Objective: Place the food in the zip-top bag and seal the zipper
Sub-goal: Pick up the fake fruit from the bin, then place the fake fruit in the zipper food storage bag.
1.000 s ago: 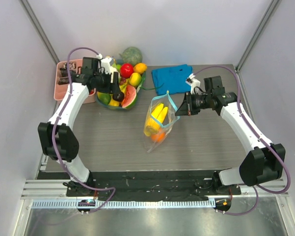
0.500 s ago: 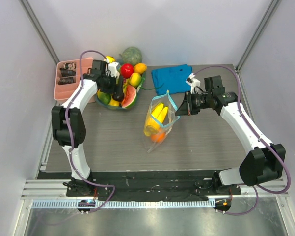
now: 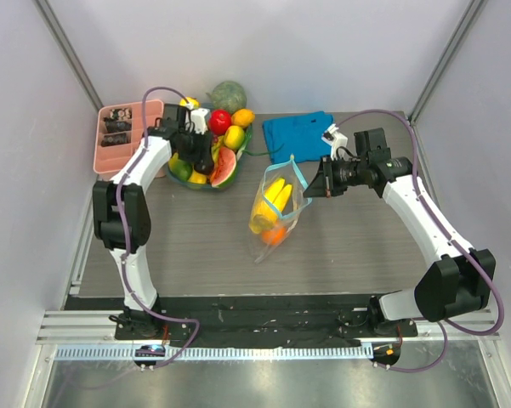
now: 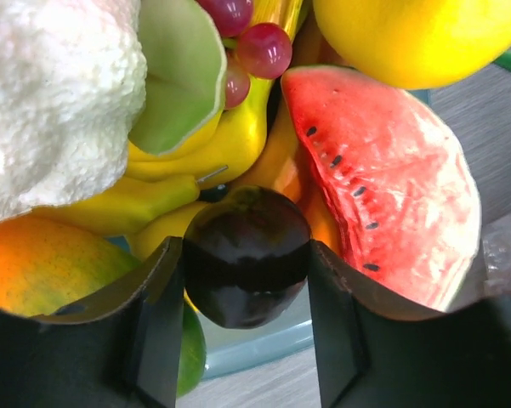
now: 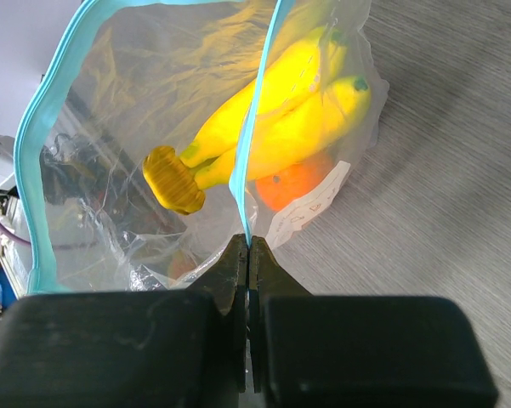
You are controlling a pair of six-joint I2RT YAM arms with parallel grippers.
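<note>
Left gripper (image 4: 245,276): clamped on the dark purple plum (image 4: 246,242).
Plum: in the fruit bowl (image 4: 255,347), left of and beyond the zip-top bag (image 3: 276,219).
Right gripper (image 5: 248,252): closed, pinching the zipper (image 5: 257,127) at the bag's mouth.
Bag: mouth open; banana bunch (image 5: 281,110) and orange (image 5: 296,184) inside.

Robot lab test cell: plain white enclosure walls (image 3: 323,51), aluminium frame rail (image 3: 76,327), grey tabletop (image 3: 195,246).
</note>
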